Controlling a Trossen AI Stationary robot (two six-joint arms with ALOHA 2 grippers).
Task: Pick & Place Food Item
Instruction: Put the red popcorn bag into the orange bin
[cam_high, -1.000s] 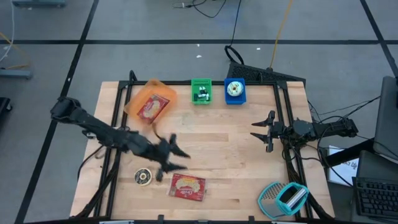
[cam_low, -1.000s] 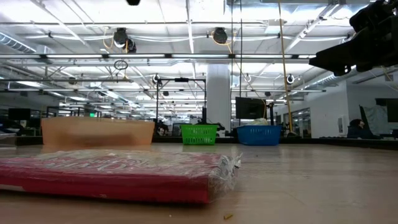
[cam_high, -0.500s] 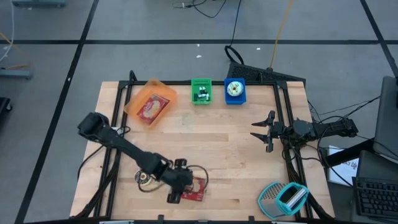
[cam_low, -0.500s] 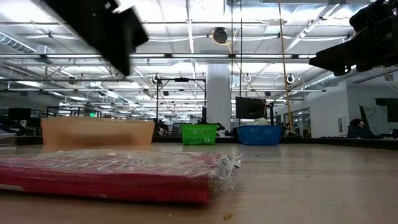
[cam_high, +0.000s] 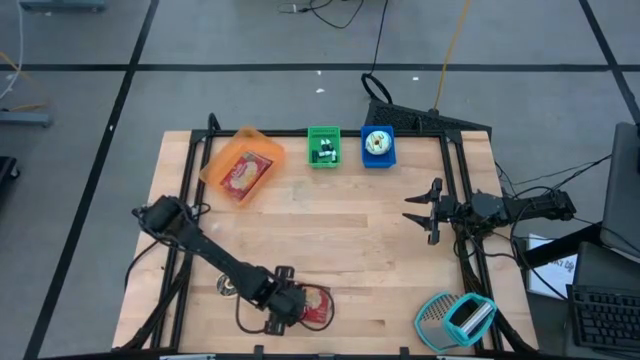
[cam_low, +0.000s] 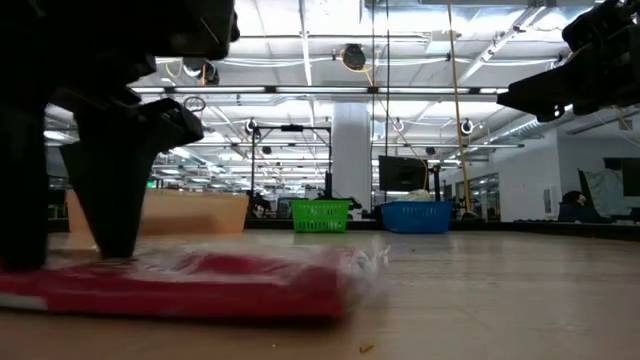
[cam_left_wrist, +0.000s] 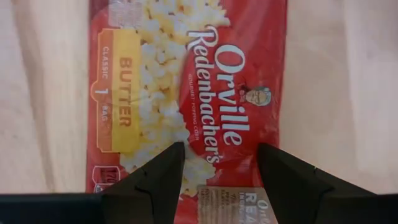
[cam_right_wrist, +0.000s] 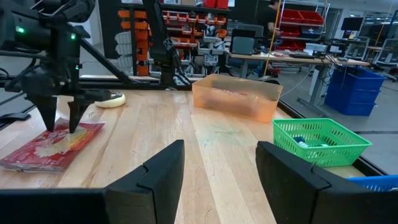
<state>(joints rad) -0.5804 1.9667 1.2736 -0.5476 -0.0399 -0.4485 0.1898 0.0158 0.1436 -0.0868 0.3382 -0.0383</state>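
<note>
A red popcorn bag (cam_left_wrist: 186, 93) in clear wrap lies flat on the wooden table near its front edge (cam_high: 318, 303). My left gripper (cam_high: 285, 310) stands right over the bag's left part, pointing steeply down, its fingers open. In the low view its two dark fingers (cam_low: 112, 200) come down to the top face of the bag (cam_low: 220, 285). The right wrist view shows the left gripper (cam_right_wrist: 61, 121) from afar, on the bag (cam_right_wrist: 53, 146). My right gripper (cam_high: 418, 212) hangs open and level at the table's right side, holding nothing. My left gripper comes at the bag from above, fingers slanting down and spread across its printed top face (cam_left_wrist: 214, 140). The fingertips (cam_low: 110, 250) reach the wrap's surface in the low view. I cannot tell whether they touch it. The bag lies flat on the table.
At the far edge stand an orange bin (cam_high: 240, 170) holding another red packet, a green basket (cam_high: 323, 146) and a blue basket (cam_high: 377, 146). A small round tin (cam_high: 230, 286) lies left of the bag. A teal and grey object (cam_high: 455, 318) sits at the near right corner.
My left gripper has swung toward the table's near edge, sunk down over the popcorn bag, and tipped from nearly level to pointing steeply down. Its fingers stay open.
</note>
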